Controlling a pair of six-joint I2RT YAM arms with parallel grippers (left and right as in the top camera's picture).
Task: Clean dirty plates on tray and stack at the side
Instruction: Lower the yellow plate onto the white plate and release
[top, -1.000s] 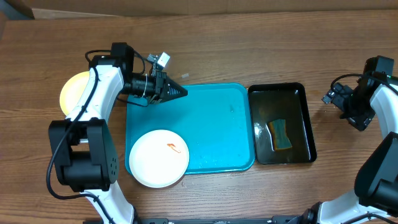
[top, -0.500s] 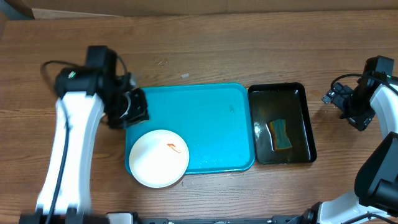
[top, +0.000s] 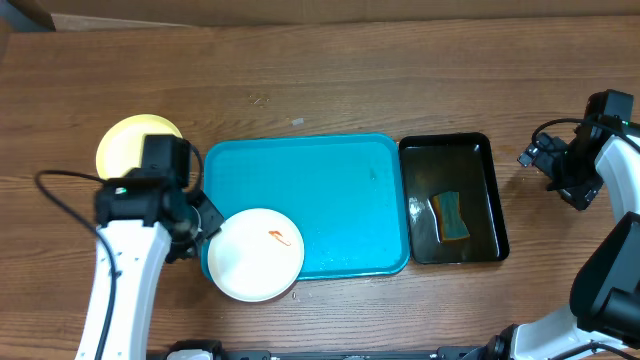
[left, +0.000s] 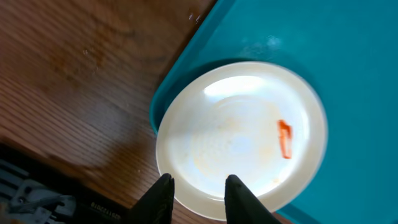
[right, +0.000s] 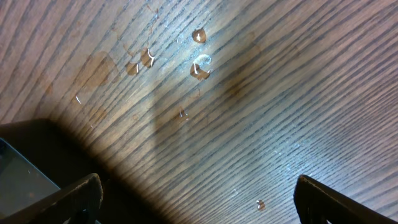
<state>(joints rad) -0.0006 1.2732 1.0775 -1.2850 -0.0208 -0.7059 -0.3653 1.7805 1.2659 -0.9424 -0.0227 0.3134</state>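
Right gripper (right: 200, 202) — wide over seemingly wet table (right: 261, 106)

Place: a robot test bench dressed up as a washing-up station, not a working kitchen.
Surface: one wood-grain table (top: 330, 80).
Machines: a white-and-black left arm (top: 120, 250) and right arm (top: 610, 170) come up from its near edge.
Props: a turquoise tray (top: 340, 190) holding a smeared white plate (top: 250, 260), and a black tub (top: 497, 200) of water with a sponge (top: 451, 216).
Wet work: water drops (right: 199, 62) on the wood.
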